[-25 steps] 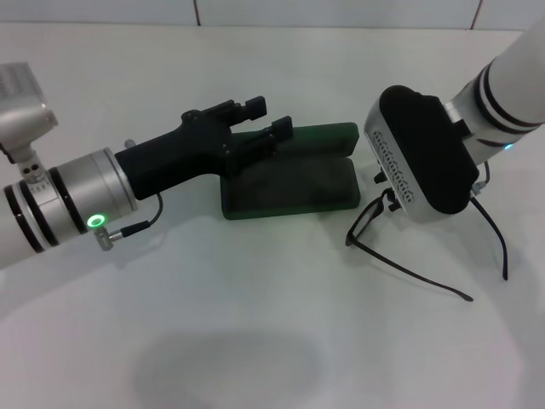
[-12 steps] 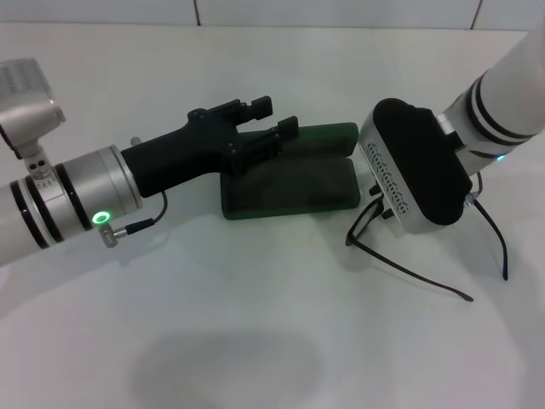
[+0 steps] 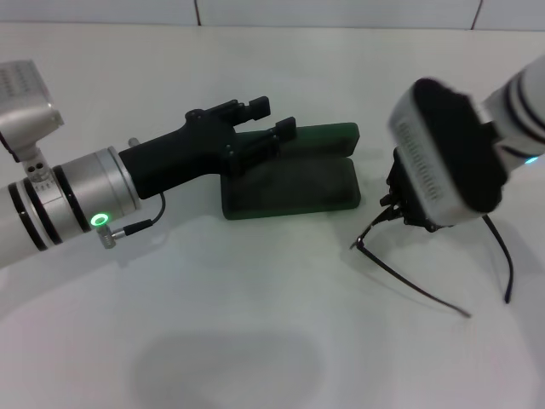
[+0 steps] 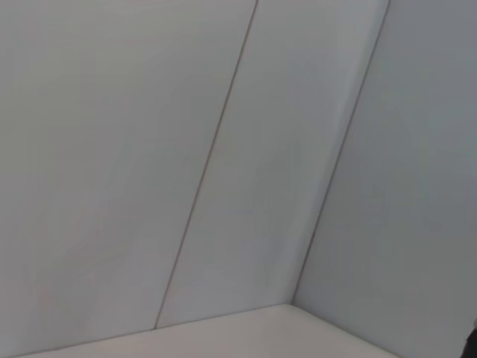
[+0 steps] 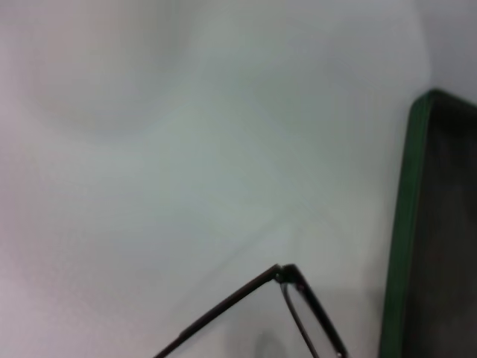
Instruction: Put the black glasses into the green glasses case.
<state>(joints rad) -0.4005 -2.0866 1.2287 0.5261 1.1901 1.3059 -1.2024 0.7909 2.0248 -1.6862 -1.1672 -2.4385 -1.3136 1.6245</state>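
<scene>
1. since the earlier frames the right end effector point(image 3: 407, 207) has shifted toward the robot's right and nearer the camera, taking the front of the black glasses point(image 3: 430, 268) with it; the left end effector point(image 3: 272, 120) has kept its place over the green glasses case point(image 3: 289, 183).
2. the case lies open on the white surface point(image 3: 255, 324), lid standing along its far edge; the glasses are just beside its right end, apart from it, both temple arms trailing toward the camera.
3. wide bare surface lies in front of the case and glasses; a tiled wall point(image 4: 223, 149) rises behind.
4. no writing is readable.
5. the left end effector's fingers point(image 3: 255, 106) are spread, holding nothing, above the case's left part.
6. the right end effector is at the frame front, its fingers closing on it.
7. the right wrist view shows a frame corner point(image 5: 287, 274) near the case's edge point(image 5: 402, 246).
</scene>
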